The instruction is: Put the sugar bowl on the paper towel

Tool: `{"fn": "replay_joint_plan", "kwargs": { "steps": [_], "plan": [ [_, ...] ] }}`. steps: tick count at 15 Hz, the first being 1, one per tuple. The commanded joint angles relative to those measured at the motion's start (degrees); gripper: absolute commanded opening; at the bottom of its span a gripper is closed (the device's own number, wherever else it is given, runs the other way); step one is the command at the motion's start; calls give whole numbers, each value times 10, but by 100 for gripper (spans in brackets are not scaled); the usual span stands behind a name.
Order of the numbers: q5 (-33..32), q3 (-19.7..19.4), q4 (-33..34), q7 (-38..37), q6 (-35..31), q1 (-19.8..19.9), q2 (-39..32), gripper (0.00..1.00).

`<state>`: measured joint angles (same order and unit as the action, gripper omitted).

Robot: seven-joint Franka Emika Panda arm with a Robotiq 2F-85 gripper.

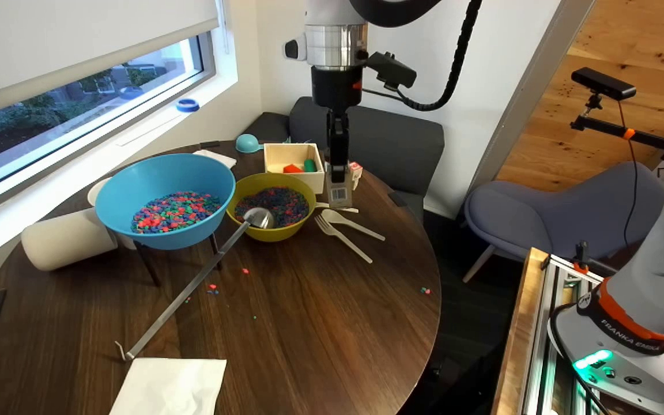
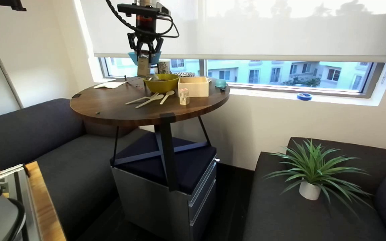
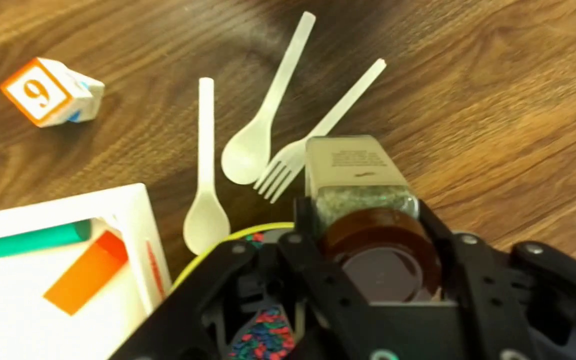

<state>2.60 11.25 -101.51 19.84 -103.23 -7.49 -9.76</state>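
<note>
- By the window [image 2: 246, 72], blind [image 2: 240, 30] mostly down, you've got dark sofas [image 2: 42, 140] near a round brown table [image 1: 320, 323] with a wood-grain top.
- Arm base [image 1: 632, 346] is off past the table edge, "FRANKA EMIKA" on its black band, green light [image 1: 592, 358] lit.
- Blue bowl [image 1: 142, 178] is up on dark legs [image 1: 146, 264], loaded with coloured bits [image 1: 176, 210].
- Yellow bowl [image 1: 277, 234] sits just beside it, bits in there too.
- Ladle [image 1: 188, 290] cuts across the tabletop: head at the yellow bowl's rim, hooked end right by the towel [image 1: 168, 386], which lies flat.
- Roll [image 1: 67, 239] is on its side by the blue bowl.
- Box [image 1: 293, 151] has red and green pieces [image 3: 83, 280] inside; red marking on it, too blurry to read.
- Gripper [image 3: 365, 212] is clamped on the jar [image 3: 368, 197], so that's up over the table near the yellow bowl, well apart from the towel. Brown lid [image 3: 383, 270], barcode [image 1: 339, 193], label text too tiny to make out.
- Two spoons [image 3: 206, 170] and a fork [image 3: 325, 124] lie near the yellow bowl.
- Block [image 3: 50, 92] shows an orange 9, or maybe 6.
</note>
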Motion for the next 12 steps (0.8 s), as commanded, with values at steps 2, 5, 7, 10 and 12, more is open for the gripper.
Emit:
{"fn": "replay_joint_plan", "kwargs": {
  "steps": [2,5,7,10,12],
  "plan": [
    [60,27,-42,111,16,-14,32,23],
    [32,20,-18,70,3,-20,7,48],
    [32,16,-18,70,3,-18,5,48],
    [32,14,-18,70,3,-17,5,48],
    [32,14,-18,70,3,-17,5,48]
  ]
}}
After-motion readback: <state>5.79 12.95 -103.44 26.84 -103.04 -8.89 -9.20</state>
